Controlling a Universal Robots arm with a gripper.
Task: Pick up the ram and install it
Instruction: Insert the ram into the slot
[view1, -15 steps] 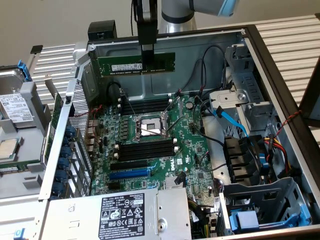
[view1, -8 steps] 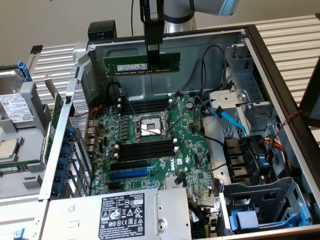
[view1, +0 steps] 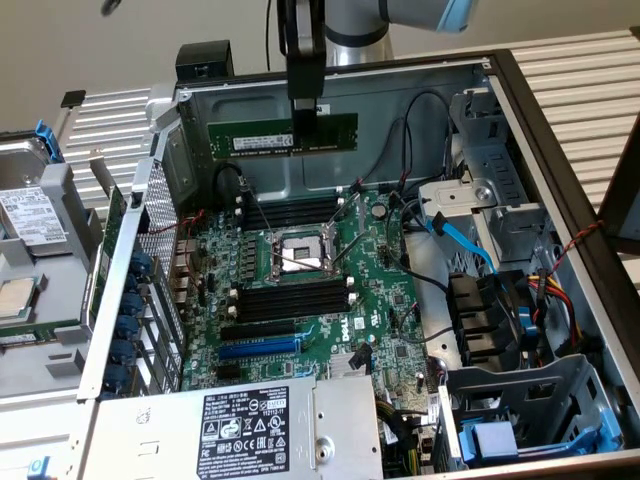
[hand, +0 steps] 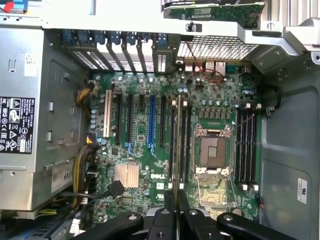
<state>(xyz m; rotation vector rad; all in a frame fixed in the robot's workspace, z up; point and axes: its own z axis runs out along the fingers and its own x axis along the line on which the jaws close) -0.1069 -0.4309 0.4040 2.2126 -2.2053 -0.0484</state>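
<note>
**Memory stick clamped in the gripper, held above the open computer**

The black two-fingered gripper (view1: 303, 122) is closed narrowly on the ram (view1: 250, 138), a long thin green circuit-board stick with black chips and a small white label. The fingers pinch it near the middle of its length. In the exterior view the stick hangs level, long edge horizontal, in the air over the open grey metal computer case (view1: 560, 170) and clear of the green motherboard (view1: 385, 290) below it.

In the wrist view the ram (hand: 177, 145) shows edge-on as a thin line running out from the gripper (hand: 177, 200). It lies along the bank of long black memory slots (hand: 184, 140) between the silver processor socket (hand: 212, 151) and the blue expansion slot (hand: 151, 125). A second bank of black slots (hand: 246, 150) lies on the socket's other side. A grey power supply box with a black label (view1: 245, 432) sits at the near edge of the case.
</note>
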